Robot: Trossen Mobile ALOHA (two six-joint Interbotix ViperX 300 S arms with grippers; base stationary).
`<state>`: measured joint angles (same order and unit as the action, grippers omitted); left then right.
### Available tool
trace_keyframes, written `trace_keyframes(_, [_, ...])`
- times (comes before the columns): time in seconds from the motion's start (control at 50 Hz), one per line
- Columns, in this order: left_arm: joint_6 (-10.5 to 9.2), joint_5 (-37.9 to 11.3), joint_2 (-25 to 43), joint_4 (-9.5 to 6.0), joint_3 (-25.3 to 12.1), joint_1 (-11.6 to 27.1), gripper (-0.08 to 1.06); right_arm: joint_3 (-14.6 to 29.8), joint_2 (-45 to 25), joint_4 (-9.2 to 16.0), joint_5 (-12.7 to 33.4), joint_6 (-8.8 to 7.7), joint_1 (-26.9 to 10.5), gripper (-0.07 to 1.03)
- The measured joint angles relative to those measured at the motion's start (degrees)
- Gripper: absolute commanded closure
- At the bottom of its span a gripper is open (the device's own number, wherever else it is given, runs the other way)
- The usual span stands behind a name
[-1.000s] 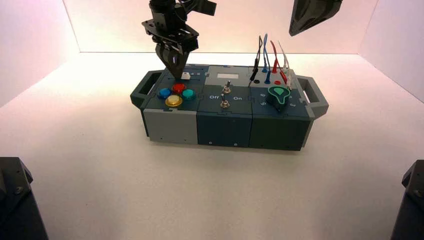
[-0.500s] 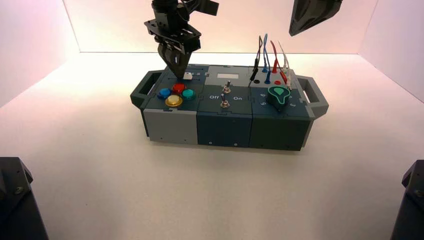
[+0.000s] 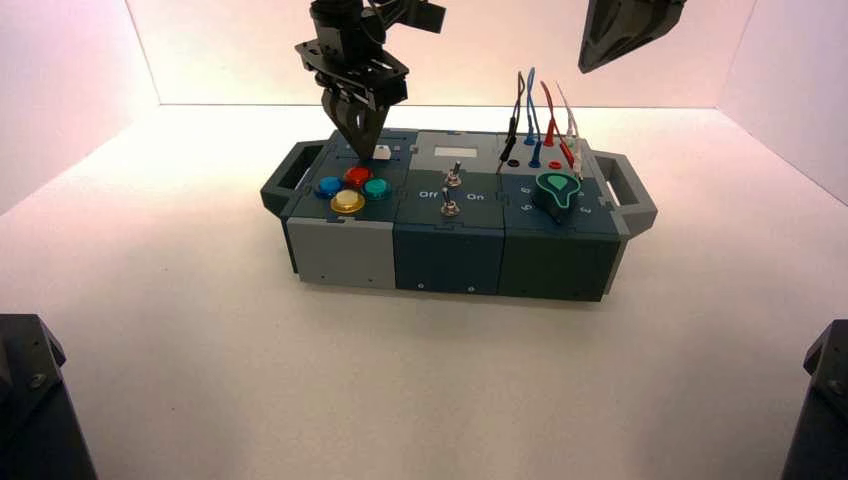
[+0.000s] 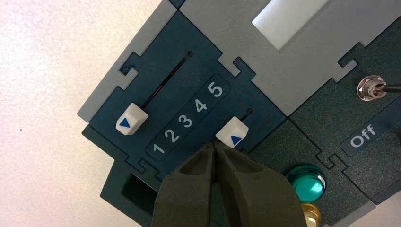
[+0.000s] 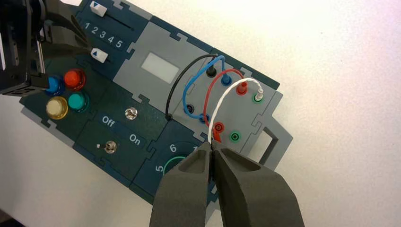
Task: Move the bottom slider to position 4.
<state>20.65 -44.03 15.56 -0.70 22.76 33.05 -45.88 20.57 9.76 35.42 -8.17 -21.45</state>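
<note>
Beside the round buttons [image 3: 350, 186], the bottom slider [image 4: 232, 133] has slid along its slot in the last second, pushed by the left gripper [image 4: 213, 147], whose fingertips are pressed together, holding nothing. It now sits near 4 [image 4: 201, 105], perhaps slightly past. Right gripper [image 5: 211, 150] waits above, pinched empty.

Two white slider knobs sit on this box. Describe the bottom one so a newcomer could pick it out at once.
Start at the box and go to its left end with four round coloured buttons. Behind them runs a printed row 1 to 5 with a white knob on each side. The bottom slider is on the buttons' side, with the left pincer closed at it.
</note>
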Motion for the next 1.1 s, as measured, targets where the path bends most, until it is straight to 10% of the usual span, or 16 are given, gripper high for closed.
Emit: trace_keyframes(1.1, [-2.11, -5.1, -17.7, 0.09, 9.6, -2.6, 1.01, -0.2, 2.5, 0.0, 0.7, 0.00, -0.1, 0.99])
